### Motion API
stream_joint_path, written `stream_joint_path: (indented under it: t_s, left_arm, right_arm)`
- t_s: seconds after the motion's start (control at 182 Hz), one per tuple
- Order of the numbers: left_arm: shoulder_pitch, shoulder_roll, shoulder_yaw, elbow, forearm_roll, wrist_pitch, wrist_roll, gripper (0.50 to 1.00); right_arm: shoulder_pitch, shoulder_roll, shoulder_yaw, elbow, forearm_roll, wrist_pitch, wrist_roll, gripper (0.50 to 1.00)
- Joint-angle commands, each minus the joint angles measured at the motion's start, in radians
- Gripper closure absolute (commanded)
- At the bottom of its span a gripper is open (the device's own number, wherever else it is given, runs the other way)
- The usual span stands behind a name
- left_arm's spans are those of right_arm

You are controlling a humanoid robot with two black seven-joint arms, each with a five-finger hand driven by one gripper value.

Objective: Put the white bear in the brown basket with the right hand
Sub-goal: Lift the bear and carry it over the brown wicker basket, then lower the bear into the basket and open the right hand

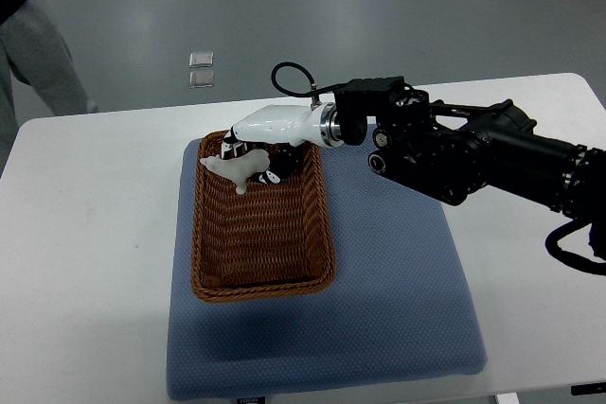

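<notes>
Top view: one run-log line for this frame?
right hand: shut on white bear | bear: over far end of brown basket | basket: on blue mat | contact with basket: cannot tell | left arm: unseen

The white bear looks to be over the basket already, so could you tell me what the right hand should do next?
Probably open the fingers: the right hand holds the white bear over the far end of the brown basket, inside its rim, so releasing should drop it in.

A blue mat (398,290) lies on a white table (85,234). Two small clear squares (201,69) sit on the grey floor (379,7) beyond. A person's grey trouser leg (43,54) stands at top left.
</notes>
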Motion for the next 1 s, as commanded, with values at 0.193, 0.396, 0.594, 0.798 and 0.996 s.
stream_joint_path:
  t_s: [0.193, 0.396, 0.594, 0.798, 0.996]
  left_arm:
    - [0.000, 0.000, 0.000, 0.000, 0.000, 0.000, 0.000, 0.500]
    - [0.000, 0.000, 0.000, 0.000, 0.000, 0.000, 0.000, 0.500]
    - [0.000, 0.000, 0.000, 0.000, 0.000, 0.000, 0.000, 0.500]
    - [0.001, 0.000, 0.000, 0.000, 0.000, 0.000, 0.000, 0.500]
    - [0.000, 0.000, 0.000, 0.000, 0.000, 0.000, 0.000, 0.500]
  right_arm:
    - [-0.035, 0.012, -0.055, -0.039, -0.003, -0.029, -0.001, 1.000]
    - [-0.055, 0.012, -0.056, -0.055, -0.009, -0.042, -0.001, 1.000]
    - [-0.058, 0.012, -0.056, -0.055, -0.009, -0.043, -0.001, 0.983]
    - [-0.064, 0.012, -0.055, -0.061, -0.009, -0.051, 0.000, 0.822]
    - [-0.064, 0.012, -0.055, -0.061, -0.006, -0.051, 0.002, 0.726]
